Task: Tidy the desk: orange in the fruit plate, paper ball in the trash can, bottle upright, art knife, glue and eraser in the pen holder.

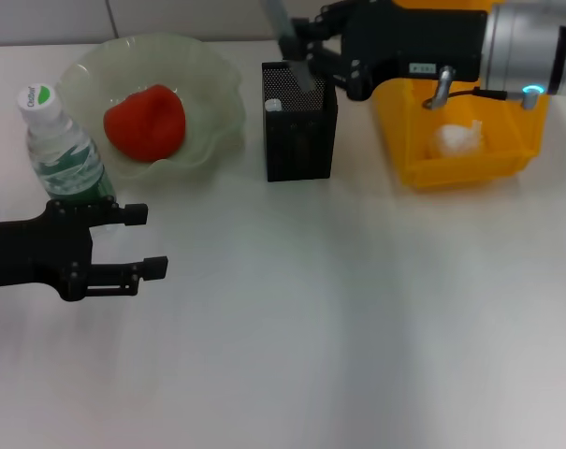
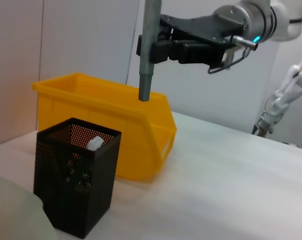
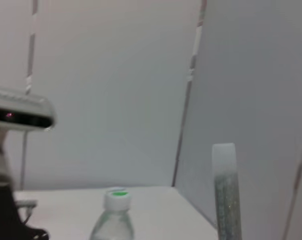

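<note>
Fingers of the right gripper (image 2: 151,47) are pinching the glue (image 2: 149,60) over the pen holder (image 1: 300,122); misalignment risks clipping its rim.

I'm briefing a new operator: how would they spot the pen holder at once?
Start at the yellow bin at the table's far right. Just to its left stands the pen holder, under the right claw. It is the only black mesh box; the green plate to its left is round.
</note>
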